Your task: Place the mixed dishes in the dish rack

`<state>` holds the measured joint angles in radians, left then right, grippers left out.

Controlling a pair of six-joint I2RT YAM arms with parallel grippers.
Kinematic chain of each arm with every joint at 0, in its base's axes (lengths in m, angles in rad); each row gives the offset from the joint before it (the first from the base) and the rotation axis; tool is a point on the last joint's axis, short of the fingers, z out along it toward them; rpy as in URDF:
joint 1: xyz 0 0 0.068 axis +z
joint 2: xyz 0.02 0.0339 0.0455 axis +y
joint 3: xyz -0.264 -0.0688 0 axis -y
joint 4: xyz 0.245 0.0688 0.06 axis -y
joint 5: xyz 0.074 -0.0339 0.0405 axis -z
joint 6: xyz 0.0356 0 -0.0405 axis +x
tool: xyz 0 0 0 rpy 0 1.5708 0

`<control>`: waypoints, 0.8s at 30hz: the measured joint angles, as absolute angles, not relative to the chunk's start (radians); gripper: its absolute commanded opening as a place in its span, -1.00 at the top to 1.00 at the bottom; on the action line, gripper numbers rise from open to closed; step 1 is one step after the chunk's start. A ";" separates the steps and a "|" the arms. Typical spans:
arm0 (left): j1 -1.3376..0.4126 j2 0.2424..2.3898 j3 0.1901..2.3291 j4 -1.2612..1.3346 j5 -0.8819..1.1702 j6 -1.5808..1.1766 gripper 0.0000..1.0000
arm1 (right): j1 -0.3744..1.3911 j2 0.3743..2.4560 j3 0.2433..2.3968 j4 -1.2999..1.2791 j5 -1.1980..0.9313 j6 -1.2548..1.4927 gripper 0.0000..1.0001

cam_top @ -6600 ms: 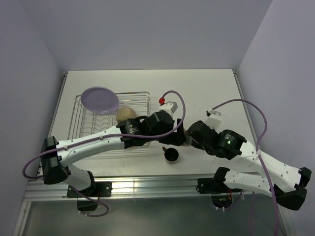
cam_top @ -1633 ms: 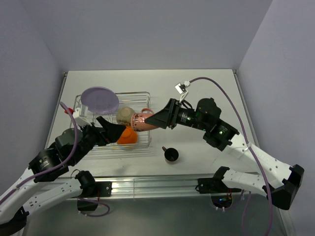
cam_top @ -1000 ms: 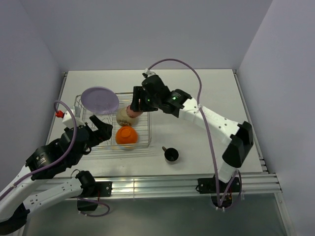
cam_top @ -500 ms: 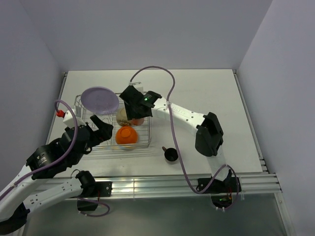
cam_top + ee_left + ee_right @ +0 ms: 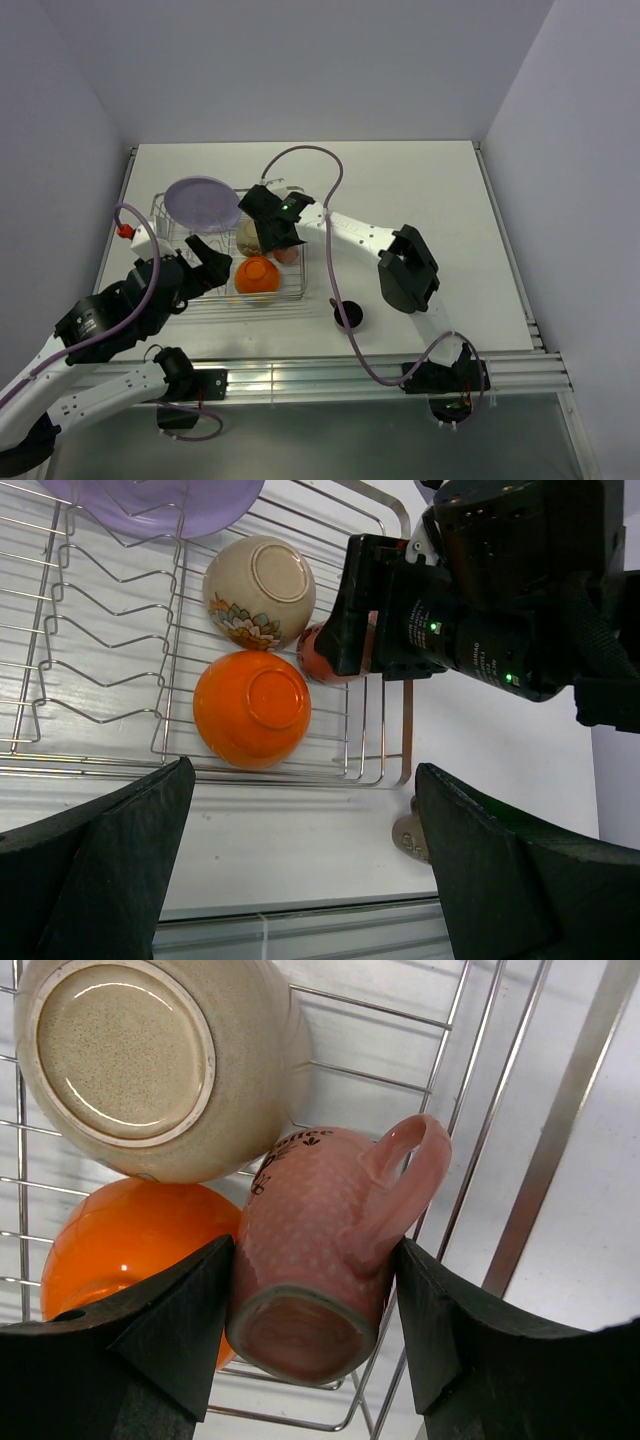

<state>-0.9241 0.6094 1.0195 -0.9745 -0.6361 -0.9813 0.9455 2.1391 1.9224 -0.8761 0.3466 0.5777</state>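
Observation:
The dish rack (image 5: 240, 298) stands at the table's left. In it are the lilac plate (image 5: 202, 204) upright at the back, the beige bowl (image 5: 250, 237) and the orange bowl (image 5: 257, 276), both upside down. My right gripper (image 5: 312, 1290) is shut on the small pink cup (image 5: 320, 1230), base towards the camera and handle to the right, low over the rack's right end beside both bowls. My left gripper (image 5: 300, 780) is open and holds nothing, above the rack's front edge. The small dark cup (image 5: 348, 316) stands on the table, right of the rack.
The right arm (image 5: 350, 228) stretches from the near edge across the rack's right side. The rack's wire prongs (image 5: 90, 670) stand in rows left of the bowls. White table lies beyond and right of the rack.
The right arm has carried the pink cup from above the beige bowl down to the rack's right end. The left arm has moved back to the left.

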 measured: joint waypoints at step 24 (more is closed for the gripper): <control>-0.924 0.616 0.984 -0.949 -0.567 -0.990 -0.95 | 0.955 2.028 1.918 -0.866 0.417 0.538 -0.99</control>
<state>-0.9241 0.6155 0.9836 -0.9489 -0.5667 -0.9901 0.9554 2.0277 1.9179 -0.8658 0.4171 0.5377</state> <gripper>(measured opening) 0.974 0.994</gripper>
